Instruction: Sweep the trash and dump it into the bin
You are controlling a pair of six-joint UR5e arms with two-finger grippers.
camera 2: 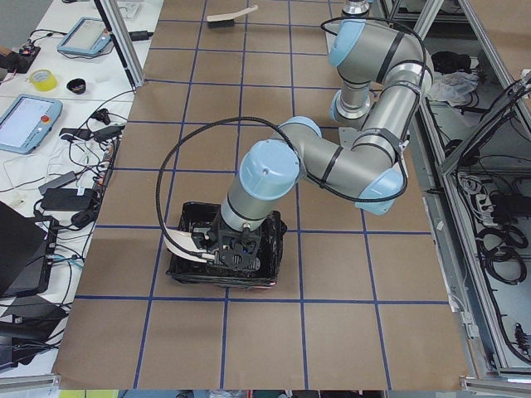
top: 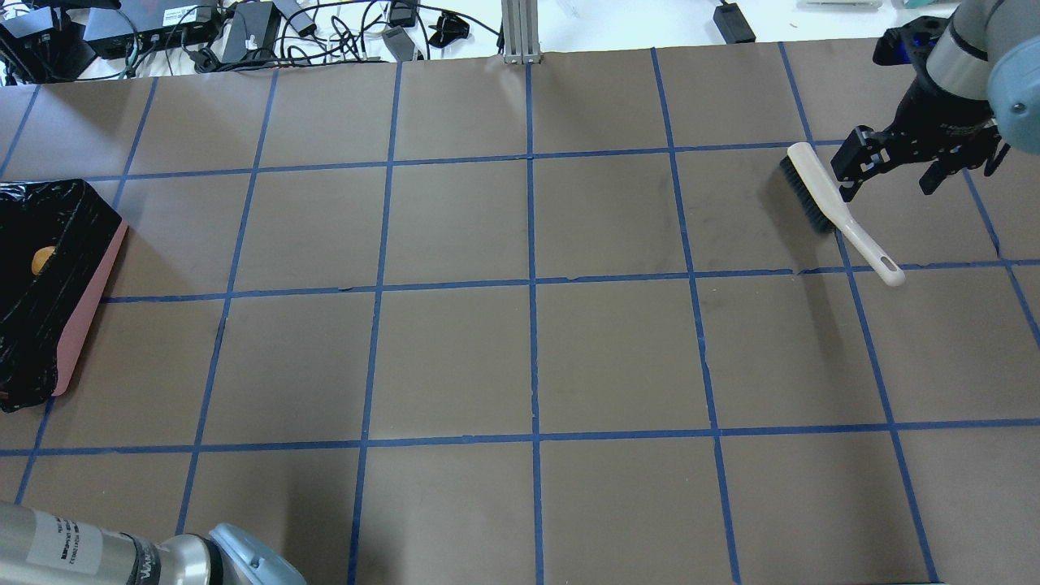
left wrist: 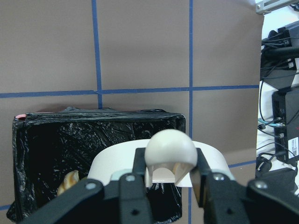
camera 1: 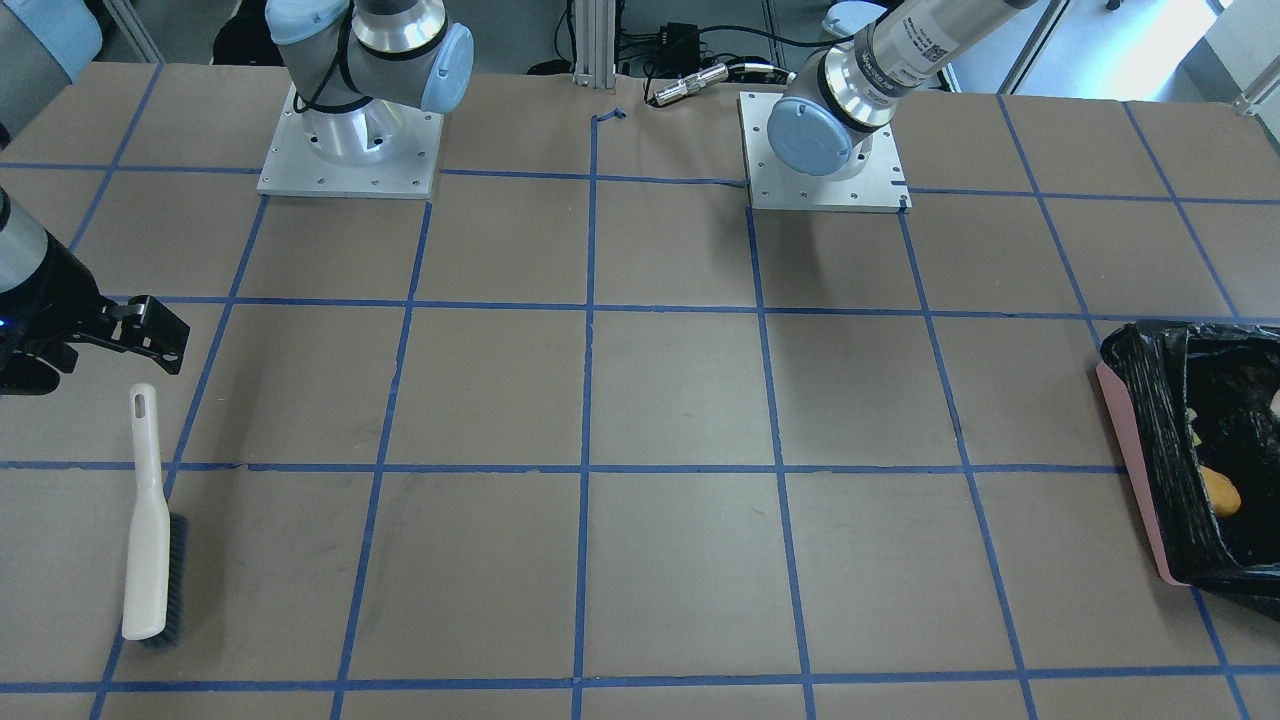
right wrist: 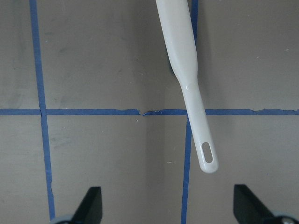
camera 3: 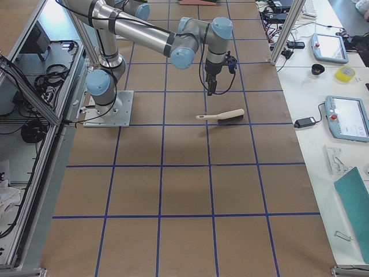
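Left wrist-mounted view first: my left claw (left wrist: pixel 169 177) is clamped on the rounded handle of the dustpan (left wrist: pixel 112 163), one finger on each side, and the pan hangs right over the bin (left wrist: pixel 100 113), which fills the lower left of the frame. Down in the black liner, at the lower left, there's a pale orange piece of the trash (left wrist: pixel 69 181).

The front-facing view backs that up. The bin is at the right edge, and the orange-yellow lump (camera 1: pixel 1222 492) lies inside it against the bag. Two small bits show near it, one yellow and one pale, but I can't say for sure what they are. I can't spot any trash out on the table (top: pixel 528 366) in either wide view.

Over to the right wrist-mounted view: my right claw (right wrist: pixel 168 207) is wide open, fingers at the bottom corners of the frame, holding nothing. The brush (right wrist: pixel 184 70) lies flat on the table, its handle running down from the top centre, the hanging-hole end well below my fingers.

So I call this the dump step, at or near its finish. I can't tell from here whether the pan is fully empty, since its mouth is hidden. The next move, I'd say: tip enough to clear the pan, then lift it straight out without snagging the crinkly liner.
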